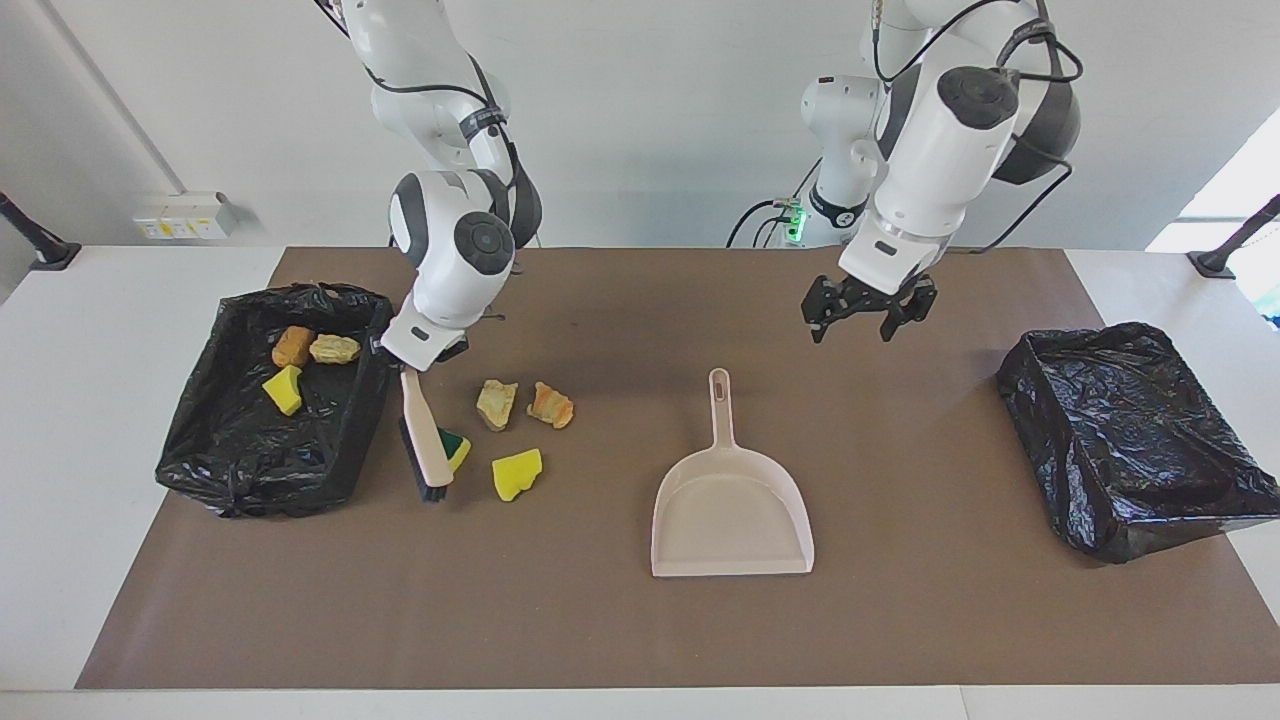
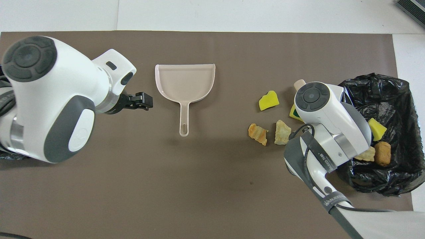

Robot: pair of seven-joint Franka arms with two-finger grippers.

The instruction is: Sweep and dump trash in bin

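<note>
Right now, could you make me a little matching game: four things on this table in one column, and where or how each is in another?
1. brush
2. dustpan
3. brown chunk
4. left pincer

A. open, up over the mat
B. in the black-lined bin
C. held by the right pincer
D. lying empty on the mat

Pairs: 1-C, 2-D, 3-B, 4-A

Bin liner (image 1: 1130, 440) – glossy crinkled plastic; dustpan (image 1: 730, 510) smooth, probably plastic.

Scraps (image 1: 510, 420) lie between dustpan (image 1: 730, 505) and bin (image 1: 270, 400) (three inside).
</note>
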